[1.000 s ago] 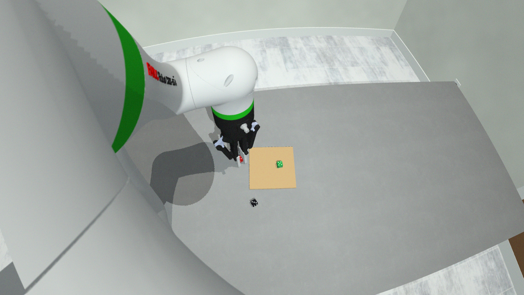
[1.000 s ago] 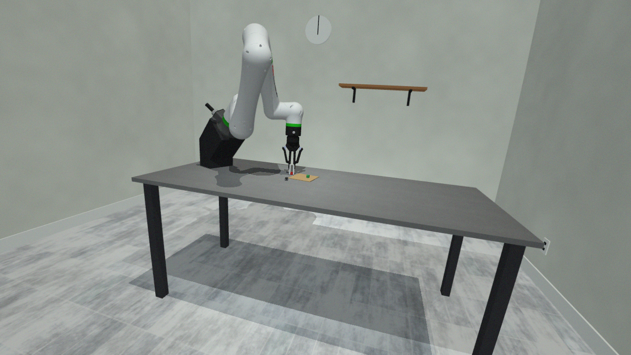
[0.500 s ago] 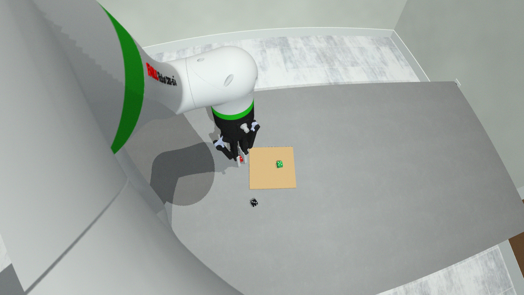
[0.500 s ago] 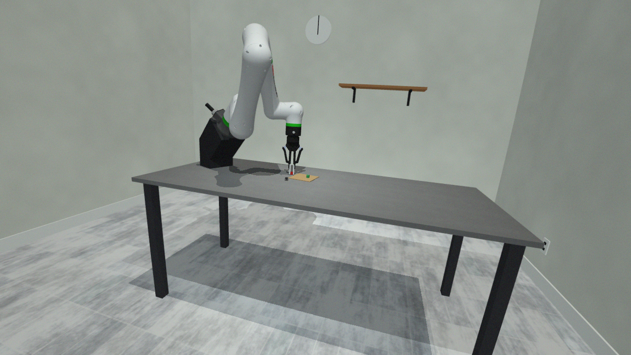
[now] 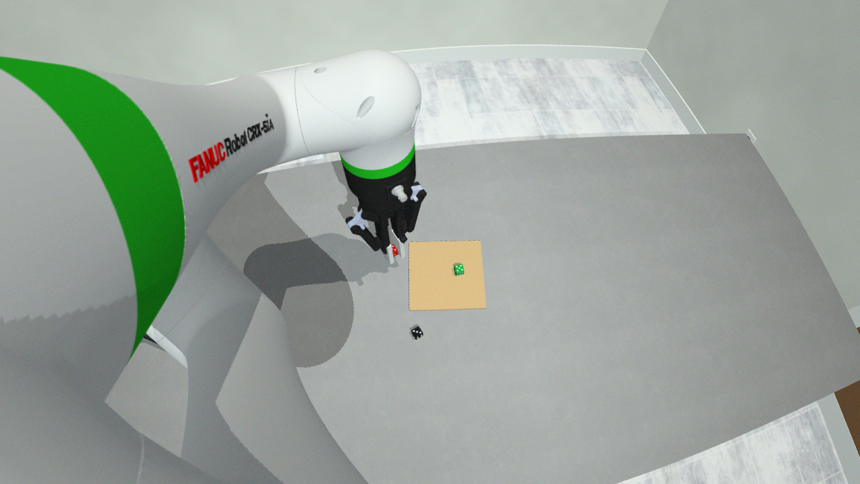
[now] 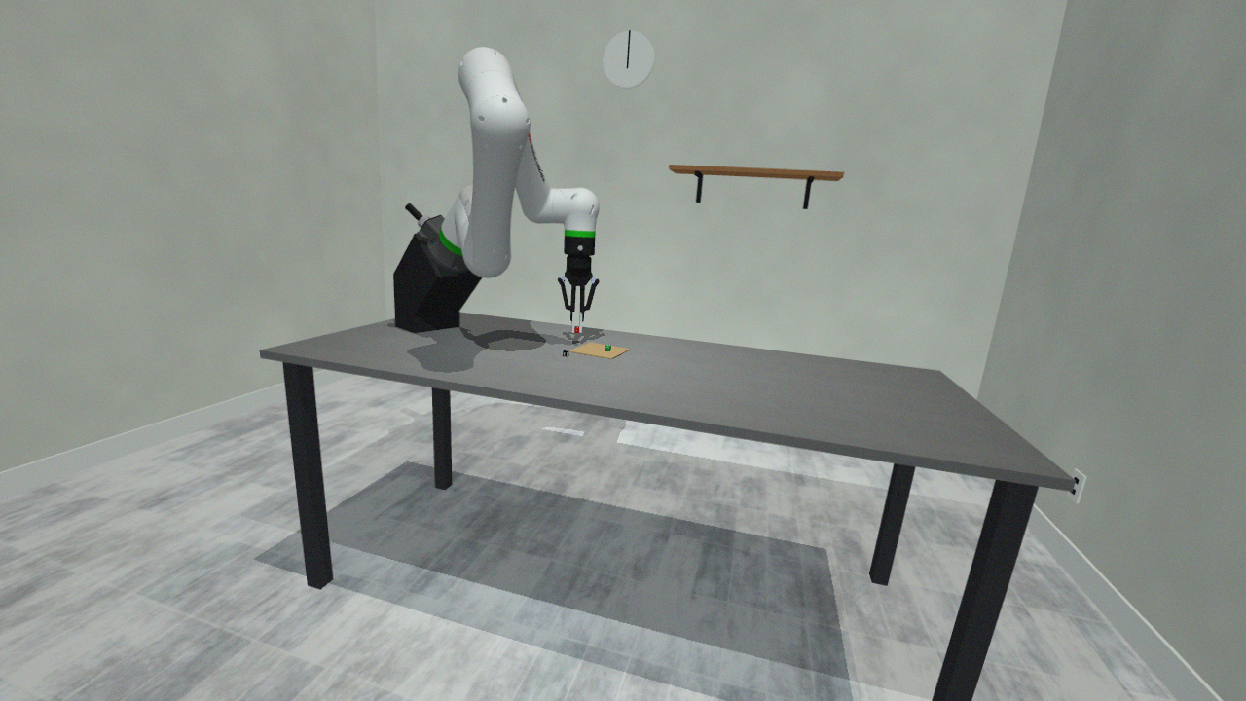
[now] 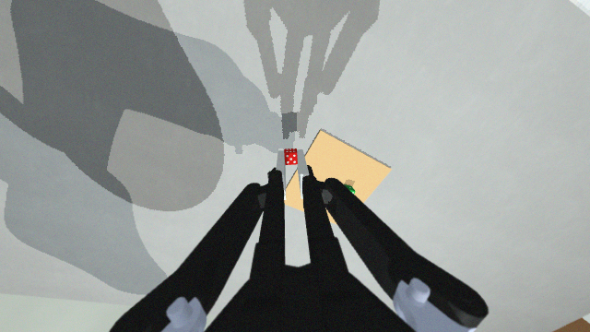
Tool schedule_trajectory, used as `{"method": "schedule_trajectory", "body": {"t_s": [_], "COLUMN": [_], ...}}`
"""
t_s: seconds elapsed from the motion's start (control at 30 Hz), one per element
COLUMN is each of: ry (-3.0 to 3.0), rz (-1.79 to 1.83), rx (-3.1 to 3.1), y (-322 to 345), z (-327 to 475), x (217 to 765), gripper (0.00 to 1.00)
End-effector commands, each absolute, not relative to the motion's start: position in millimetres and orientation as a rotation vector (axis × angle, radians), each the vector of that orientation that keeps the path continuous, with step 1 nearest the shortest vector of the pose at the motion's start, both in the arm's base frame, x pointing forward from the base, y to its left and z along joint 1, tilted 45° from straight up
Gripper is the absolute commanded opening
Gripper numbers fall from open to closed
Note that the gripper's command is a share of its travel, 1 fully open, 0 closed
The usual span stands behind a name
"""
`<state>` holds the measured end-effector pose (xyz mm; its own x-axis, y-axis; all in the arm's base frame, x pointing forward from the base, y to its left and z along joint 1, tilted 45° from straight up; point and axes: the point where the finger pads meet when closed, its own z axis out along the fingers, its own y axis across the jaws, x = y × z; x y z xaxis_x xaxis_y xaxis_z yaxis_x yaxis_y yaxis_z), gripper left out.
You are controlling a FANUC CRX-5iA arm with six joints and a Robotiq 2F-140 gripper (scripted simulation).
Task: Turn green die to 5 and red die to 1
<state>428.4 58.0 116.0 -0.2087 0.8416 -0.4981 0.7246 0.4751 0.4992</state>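
My gripper [image 7: 290, 160] is shut on the red die [image 7: 290, 157] and holds it above the table, just left of the mat's far-left corner; the die also shows between the fingertips in the top view [image 5: 394, 249] and the exterior view [image 6: 576, 330]. The tan mat [image 5: 447, 275] lies flat on the grey table. The green die [image 5: 458, 269] sits flat on the mat, right of its middle, and in the wrist view [image 7: 349, 187] it is partly hidden behind a finger. The black die [image 5: 416, 331] lies on the table in front of the mat.
The arm's large link fills the left of the top view and casts shadows on the table left of the mat. A wall shelf [image 6: 754, 173] hangs far behind the table.
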Motion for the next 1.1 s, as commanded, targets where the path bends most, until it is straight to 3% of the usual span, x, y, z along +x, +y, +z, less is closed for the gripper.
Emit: {"method": "schedule_trajectory", "body": {"t_s": [0.0, 0.53, 1.07], "ry": [1.981, 1.984, 2.213], "rz": [0.186, 0.184, -0.029], "rx": [1.304, 1.301, 0.833], "y": [69, 74, 168], "z": [149, 160, 188], "x": [397, 388, 472], "gripper": [0.07, 0.07, 0.07]}}
